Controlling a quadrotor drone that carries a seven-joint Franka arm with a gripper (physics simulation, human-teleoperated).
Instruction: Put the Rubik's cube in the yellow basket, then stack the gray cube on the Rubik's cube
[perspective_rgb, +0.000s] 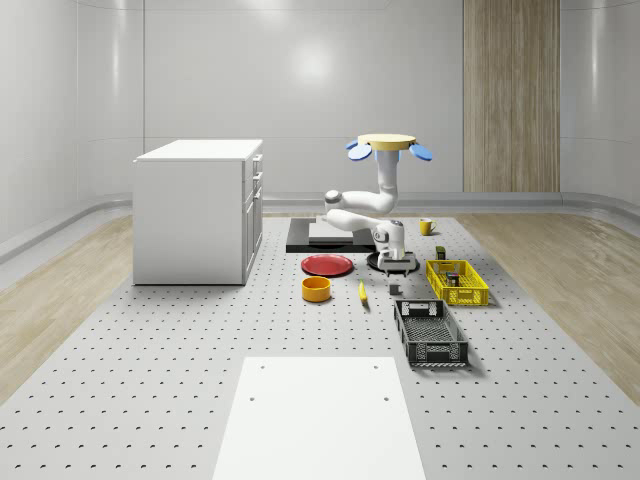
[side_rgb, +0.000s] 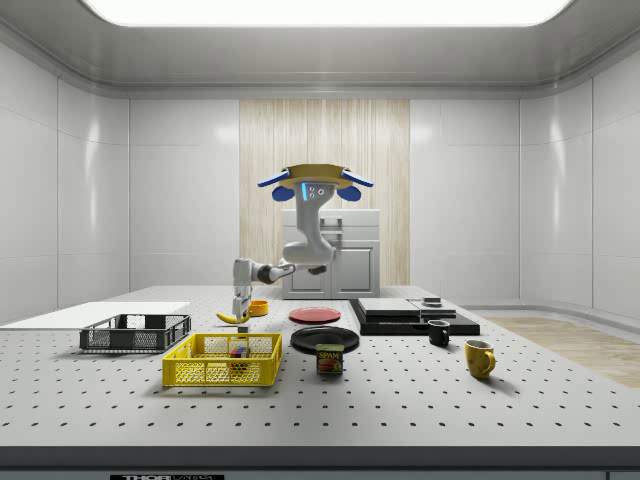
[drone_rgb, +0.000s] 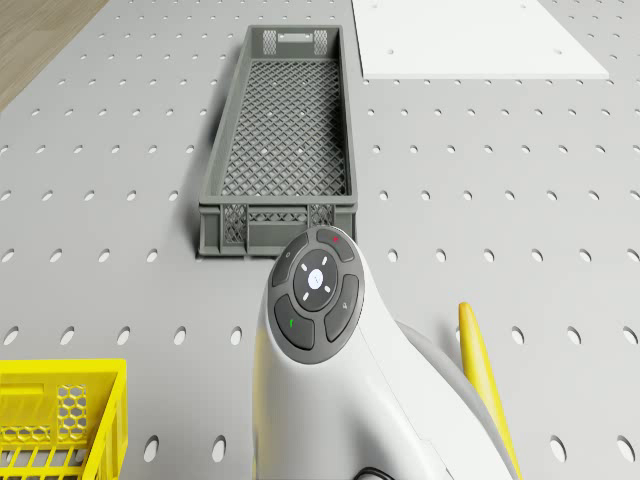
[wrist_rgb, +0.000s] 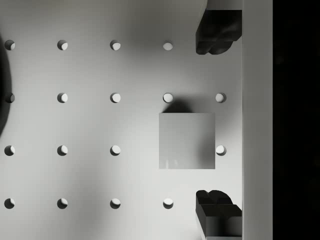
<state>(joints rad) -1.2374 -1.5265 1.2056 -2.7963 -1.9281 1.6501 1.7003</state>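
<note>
Hovering above the perforated tabletop (perspective_rgb: 150, 380), the drone (perspective_rgb: 387, 145) hangs its jaws wide over the smooth, matte gray cube (wrist_rgb: 187, 140); the Rubik's cube (side_rgb: 238, 352) sits inside the yellow lattice basket (side_rgb: 222, 361), beside a can lettered SPAM (side_rgb: 329, 358).

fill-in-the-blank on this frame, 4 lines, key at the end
1. The Rubik's cube lies inside the ____ basket.
2. The gray cube rests on the table, ____ the basket.
3. The gripper hangs above the gray cube with its jaws ____.
4. The drone ____ above the table rather than resting on it.

Missing words: yellow; outside; open; hovers
</note>
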